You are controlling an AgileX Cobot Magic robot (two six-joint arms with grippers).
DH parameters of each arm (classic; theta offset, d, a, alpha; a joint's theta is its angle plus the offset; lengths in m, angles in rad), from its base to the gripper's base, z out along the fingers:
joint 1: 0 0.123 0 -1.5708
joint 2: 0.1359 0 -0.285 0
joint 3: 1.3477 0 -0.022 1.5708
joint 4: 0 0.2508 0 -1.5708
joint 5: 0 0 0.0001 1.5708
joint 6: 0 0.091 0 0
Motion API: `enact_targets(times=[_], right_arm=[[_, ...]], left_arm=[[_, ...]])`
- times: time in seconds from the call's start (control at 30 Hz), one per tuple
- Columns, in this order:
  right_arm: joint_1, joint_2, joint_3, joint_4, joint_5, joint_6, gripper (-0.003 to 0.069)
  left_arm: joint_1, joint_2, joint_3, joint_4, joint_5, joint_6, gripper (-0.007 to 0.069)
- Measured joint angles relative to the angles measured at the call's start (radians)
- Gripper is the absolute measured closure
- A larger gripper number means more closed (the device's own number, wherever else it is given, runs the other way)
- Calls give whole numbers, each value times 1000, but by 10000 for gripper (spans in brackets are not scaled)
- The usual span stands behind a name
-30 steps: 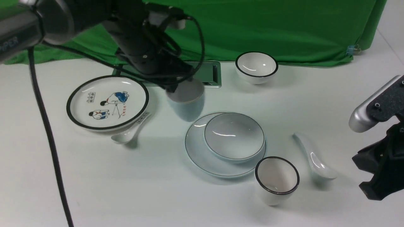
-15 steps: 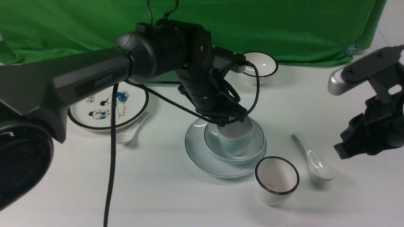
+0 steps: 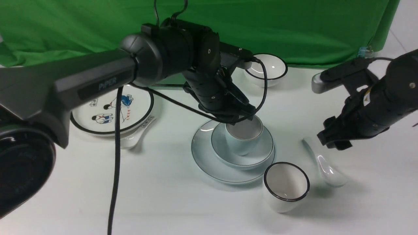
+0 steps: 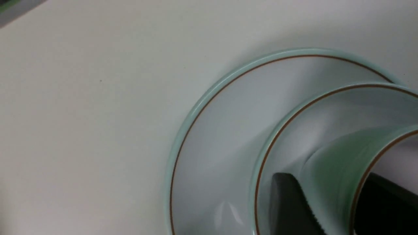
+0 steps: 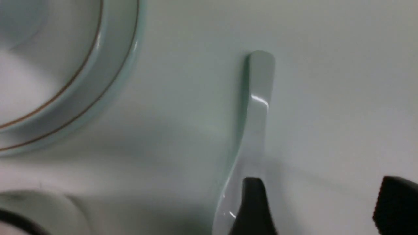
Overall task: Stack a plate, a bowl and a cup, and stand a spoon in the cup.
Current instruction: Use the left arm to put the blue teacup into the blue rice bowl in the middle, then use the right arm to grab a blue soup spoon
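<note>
Moved the cup (image 3: 240,143) from beside the stack into the bowl (image 3: 264,153), atop the plate (image 3: 202,150). Opened left gripper (image 4: 329,182) astride its wall; can't judge contact there. Brought right gripper (image 5: 322,182), wide open, near the spoon (image 3: 328,171), still on the table (image 3: 163,189).

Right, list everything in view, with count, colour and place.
Plate: one, pale bluish-white, on the table
Bowl: one, pale bluish-white, on that plate
Cup: one, pale blue, in that bowl
Spoon: one, glossy white, right of the plate
Black-rimmed cup: one, white, near side
Black-rimmed bowl: one, white, far side
Cartoon plate: one, white, left
Labelled spoon: one, white, beside it
Cloth: one, green, back
Left gripper, right gripper: two, black, both open
</note>
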Motion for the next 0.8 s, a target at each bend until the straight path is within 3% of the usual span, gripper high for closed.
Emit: enact_targets(times=[0.2, 0.37, 0.43, 0.57, 0.8], right_arm=[[-1, 141, 0, 26, -89, 9, 154], [8, 220, -4, 47, -188, 12, 209], [8, 226, -8, 50, -199, 12, 250], [8, 231, -21, 52, -194, 10, 504], [9, 91, -78, 66, -117, -18, 496]], left_arm=[[0, -63, -79, 6, 50, -5, 197], [0, -206, -141, 10, 62, 6, 173], [0, -253, -141, 30, 72, 7, 190], [0, -369, -142, 112, 141, 7, 290], [0, -518, -80, 245, 250, 0, 542]])
